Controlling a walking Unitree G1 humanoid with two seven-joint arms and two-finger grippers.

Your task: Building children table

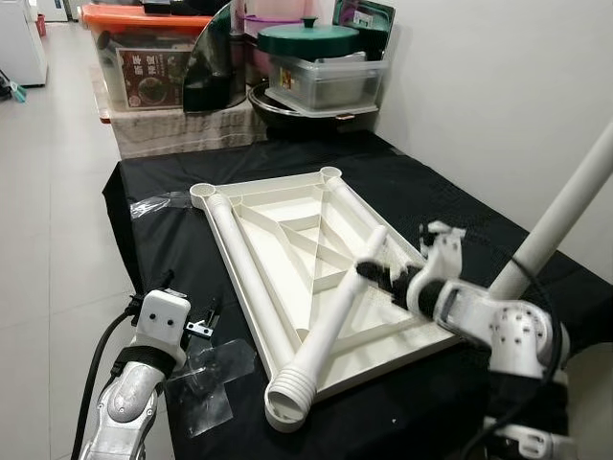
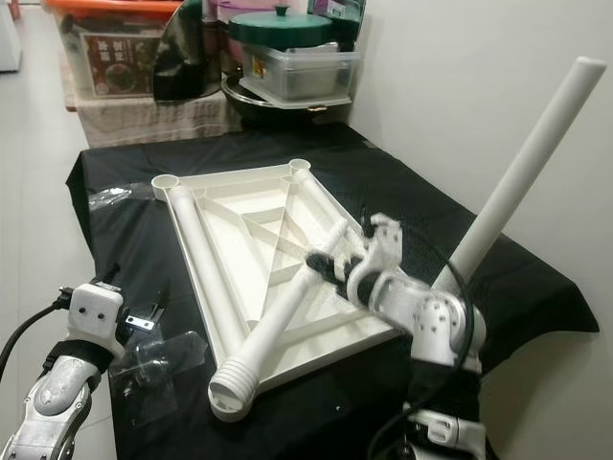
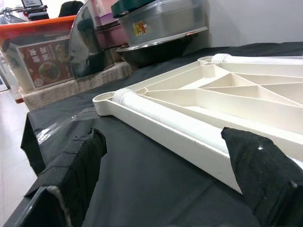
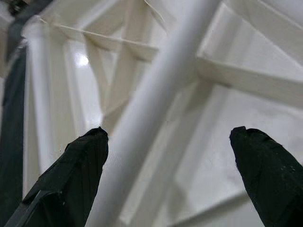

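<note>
Legs lay about the upturned tabletop (image 1: pixel 287 278), a white ribbed panel on the black-draped table (image 1: pixel 450 201). One loose leg (image 1: pixel 330 321) rested slantwise across the panel's ribs, its long axis running from the threaded end overhanging the panel's near corner up toward the right gripper (image 1: pixel 388 273). That gripper hovered over the leg's upper end with its jaws spread wide; in the right wrist view the leg (image 4: pixel 156 113) passed between the black fingertips (image 4: pixel 80 165), nearer one than the other, and whether either touched it could not be made out. A second leg (image 1: pixel 249 273) lay along the panel's left long edge, its axis matching that edge, one end at the far-left corner socket (image 1: pixel 203 192). A third leg (image 2: pixel 522 168) rose steeply at the right, behind the right arm, its foot hidden by the arm.

The left gripper (image 1: pixel 196 321) hung off the table's near-left edge, jaws apart and empty, with the panel's long side ahead of its fingers (image 3: pixel 258 165) and bare cloth between them. Clear plastic wrap (image 1: pixel 211 379) lay just beside it on the cloth.

Open cloth remained to the right of the panel, toward the wall. Beyond the far edge stood a lidded bin (image 1: pixel 326 77) and an orange-lidded box (image 1: pixel 144 57), both with their lids in view.
</note>
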